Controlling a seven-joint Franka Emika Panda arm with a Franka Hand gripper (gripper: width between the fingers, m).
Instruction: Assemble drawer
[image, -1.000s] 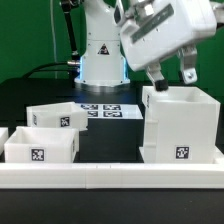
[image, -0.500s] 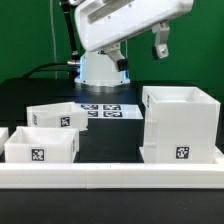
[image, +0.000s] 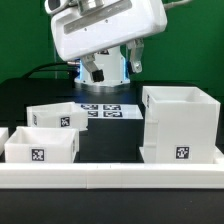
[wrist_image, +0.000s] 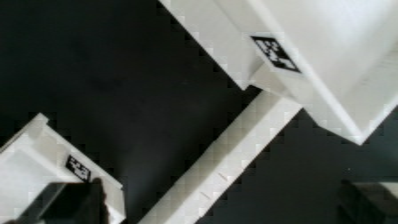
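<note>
The tall white drawer housing (image: 181, 124) stands open-topped at the exterior view's right, with a tag low on its front. Two shallow white trays, one (image: 56, 116) behind the other (image: 41, 148), sit at the left, each with a tag. My gripper (image: 116, 66) hangs high over the middle of the table, open and empty, apart from all parts. The wrist view looks down on a tagged corner of the housing (wrist_image: 302, 50), one tray (wrist_image: 45, 165) and the rail between them. My dark fingertips (wrist_image: 374, 200) show spread wide at the frame edge.
A long low white border rail (image: 110, 176) runs along the front edge; it also shows in the wrist view (wrist_image: 240, 150). The marker board (image: 105, 110) lies on the black table behind the trays. The arm's base (image: 100, 72) stands at the back.
My gripper has moved from just above the housing's rim and swung to the exterior view's left, over the table's middle. The drawer parts have not moved.
</note>
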